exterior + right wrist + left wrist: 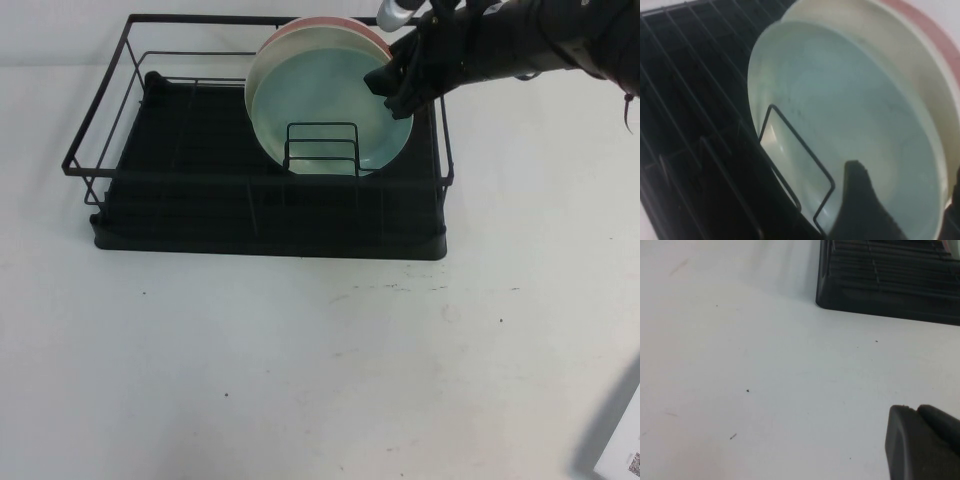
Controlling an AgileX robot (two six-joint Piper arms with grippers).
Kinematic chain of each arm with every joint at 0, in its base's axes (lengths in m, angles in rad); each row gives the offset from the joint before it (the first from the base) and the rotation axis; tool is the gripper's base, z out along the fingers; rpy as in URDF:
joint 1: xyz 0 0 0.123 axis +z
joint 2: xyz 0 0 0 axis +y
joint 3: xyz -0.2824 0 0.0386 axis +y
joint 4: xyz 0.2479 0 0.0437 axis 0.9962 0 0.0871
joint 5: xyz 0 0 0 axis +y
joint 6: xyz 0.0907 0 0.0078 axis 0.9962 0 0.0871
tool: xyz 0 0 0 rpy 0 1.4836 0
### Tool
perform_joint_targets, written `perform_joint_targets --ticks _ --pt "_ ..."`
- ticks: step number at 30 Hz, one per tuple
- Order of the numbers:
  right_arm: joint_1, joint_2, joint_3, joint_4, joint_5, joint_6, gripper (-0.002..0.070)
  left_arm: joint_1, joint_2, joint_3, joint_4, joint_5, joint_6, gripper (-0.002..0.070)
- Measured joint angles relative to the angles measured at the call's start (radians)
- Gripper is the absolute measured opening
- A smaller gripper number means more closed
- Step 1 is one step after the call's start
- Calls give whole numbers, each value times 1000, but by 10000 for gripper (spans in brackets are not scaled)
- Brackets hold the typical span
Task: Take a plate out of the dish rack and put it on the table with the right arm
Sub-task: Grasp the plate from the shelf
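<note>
Standing in the rack: the mint-green plate (325,110) is on edge in the black dish rack (265,215), leaning back on a cream-white plate (270,55) with a pink plate (345,24) behind that.
High view, rack: it sits on the far half of the white worktop (320,370), with a small wire divider (322,148) in front of the mint plate's lower part.
High view, right arm: the black-covered right arm (530,40) reaches in from the upper right.
High view, right hand: the right hand (398,85) is at the mint plate's upper right rim; whether it grips the rim I cannot tell.
High view, left arm: not seen.
Left wrist view, left hand: only a dark corner of the left hand (922,442) shows, low over bare worktop (765,370); its opening cannot be told.
Left wrist view, rack: a corner of the rack's black base (880,285) lies well apart from that hand.
Right wrist view, plate: the mint plate (850,125) fills the frame, the cream plate's rim (920,75) right behind it.
Right wrist view, finger: one dark finger (860,205) lies in front of the plate's face, beside the wire divider (800,150); the other finger shows only as a dark sliver at the frame edge.
</note>
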Motion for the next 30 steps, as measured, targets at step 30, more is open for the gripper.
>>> perform_joint_targets --ticks 30 --pt "7 33 -2 28 -16 0 351 0 0 0 0 0 0 -4"
